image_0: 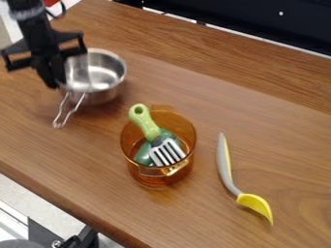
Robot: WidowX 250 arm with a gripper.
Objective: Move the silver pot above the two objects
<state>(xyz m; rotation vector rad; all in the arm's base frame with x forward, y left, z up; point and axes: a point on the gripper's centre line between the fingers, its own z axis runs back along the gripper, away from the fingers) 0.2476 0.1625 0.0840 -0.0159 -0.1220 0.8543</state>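
- The black gripper [57,71] is hanging right at the near-left side of the silver pot [101,76], by the rim; whether it is opening, closing or gripping anything, I can't tell from where I'm standing.
- The silver pot is sitting toward the upper left of the table [77,155], its wire handle [69,109] pointing down and leftward. I can't make out whether it is resting on the wood or hovering just over it.
- To my eye, the arm is getting as far as the pot, and that part is looking done.
- I'm taking the two objects to be the amber pot [158,180] and the grey and yellow spoon [224,164]. The silver pot is lying up and to the left of both, so, as I'm judging it, a shift rightward is probably remaining, then a release.
- Inside the amber pot, a spatula with a green handle [144,123] is leaning over something dark green [142,154]. The spoon is lying apart, off to the right.
- The table is showing brown wood grain, with a long seam running slantwise toward its far side.
- Beyond it, a dark panel [271,19] is standing along the back; something red [50,2] and a dark cable [63,8] are peeking in at the upper left.
- At the lower left, black fittings [82,240] are jutting in below the table's edge, and a pale surface [22,196] is showing beside them.
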